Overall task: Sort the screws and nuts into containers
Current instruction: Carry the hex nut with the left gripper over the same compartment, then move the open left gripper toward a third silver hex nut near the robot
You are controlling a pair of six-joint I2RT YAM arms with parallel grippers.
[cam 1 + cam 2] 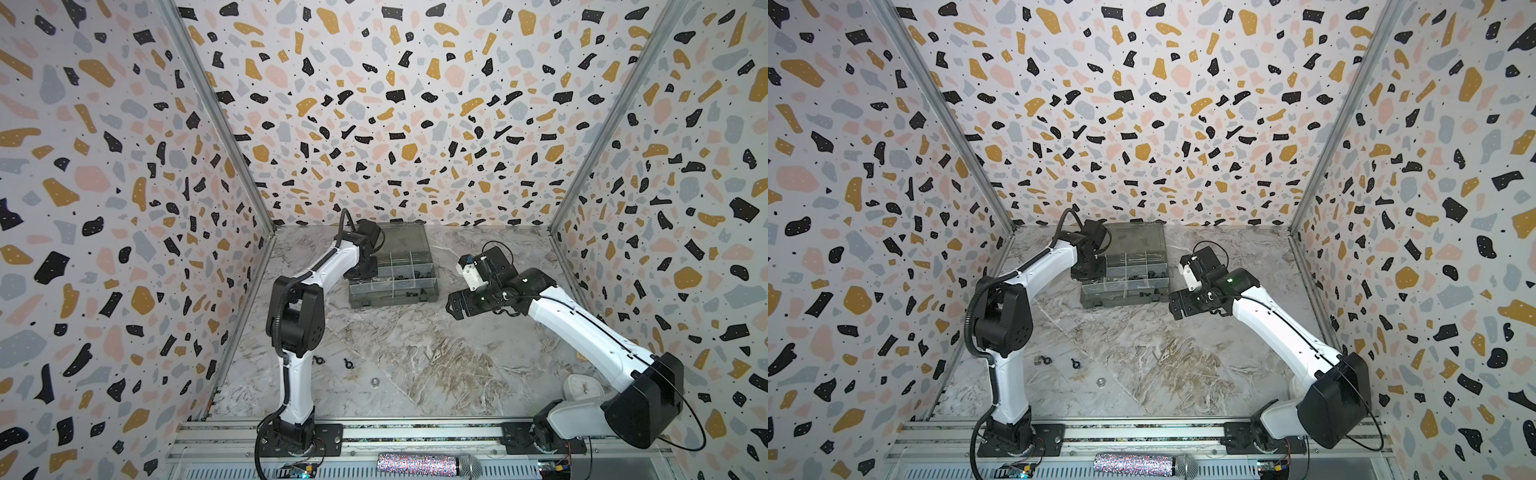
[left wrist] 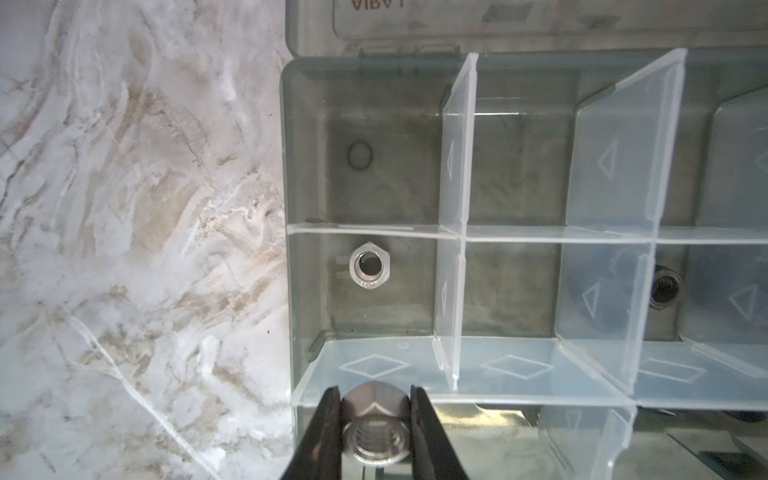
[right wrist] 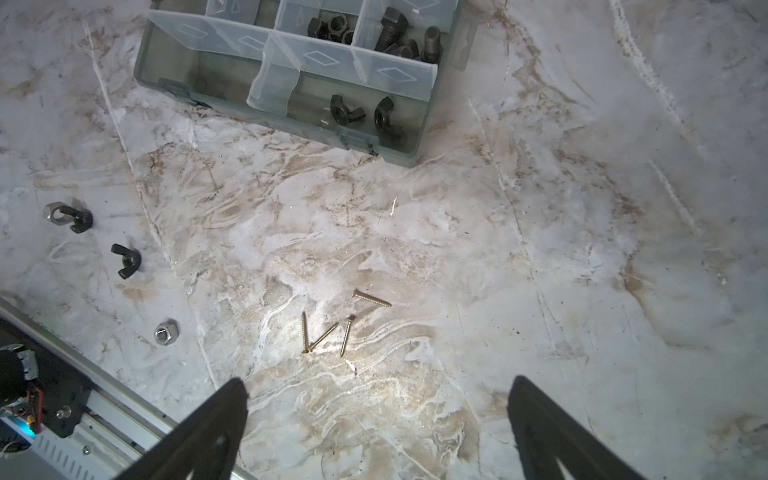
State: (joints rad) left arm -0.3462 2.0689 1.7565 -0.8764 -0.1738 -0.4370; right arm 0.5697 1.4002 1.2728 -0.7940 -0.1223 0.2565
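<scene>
If dropped from left gripper point(image 2: 374, 390), clamped on silver nut point(image 2: 374, 432) by divider wall point(image 2: 519, 386), may glance off and land missorted; right gripper point(image 3: 378, 386) open.

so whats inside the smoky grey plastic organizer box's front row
Two black metal wing nuts near its right end; left part looks bare. A pale divider covers the stretch between.

Box point(image 1: 395, 297) rear-ctr on table point(image 1: 478, 353); loose nuts point(image 1: 347, 363) front-L; screws point(image 3: 372, 298) R of nuts, before box.
</scene>
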